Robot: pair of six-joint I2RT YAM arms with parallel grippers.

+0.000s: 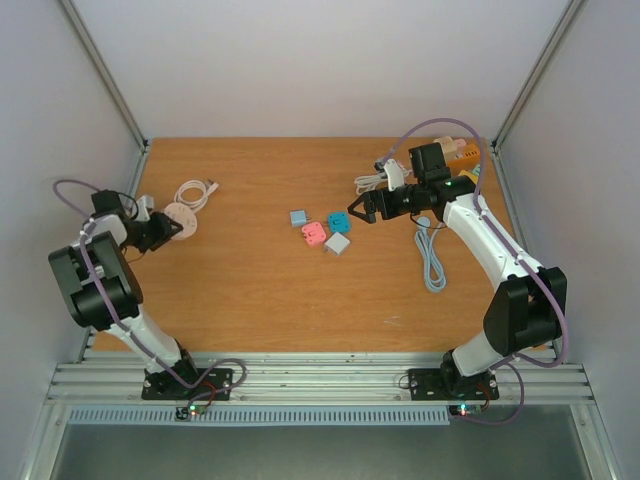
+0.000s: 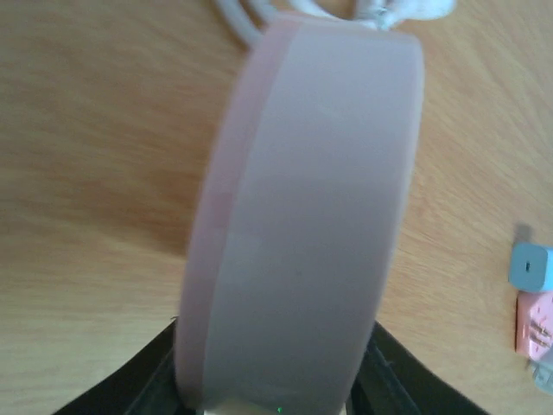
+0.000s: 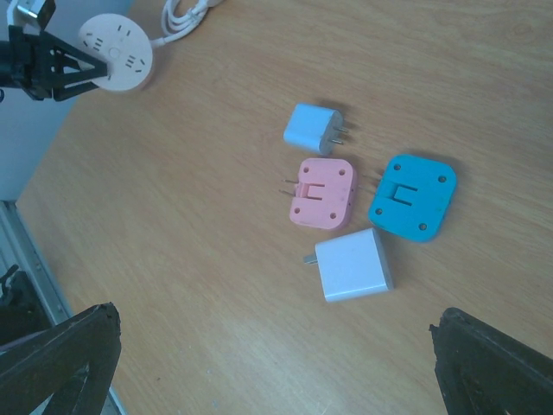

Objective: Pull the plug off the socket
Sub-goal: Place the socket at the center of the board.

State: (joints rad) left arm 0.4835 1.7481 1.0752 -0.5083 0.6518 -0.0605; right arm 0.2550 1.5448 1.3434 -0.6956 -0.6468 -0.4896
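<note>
Your left gripper (image 1: 168,226) straddles the round socket (image 2: 302,216), clamped or loose you cannot tell; its face markings are unreadable; your right gripper (image 1: 358,210) gapes wide near the pink adapter (image 3: 321,192).

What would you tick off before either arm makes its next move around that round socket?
1. Socket face free of plugs: ok, only its holes show.
2. Left pincer hold on the socket: cannot tell; the rim sits between its fingers, but the squeeze is unclear.
3. Right pincer open and empty: ok.
4. Plugs lying loose: ok; pale blue plug, pink plug, teal plug and white plug lie mid-table, away from the socket.
</note>
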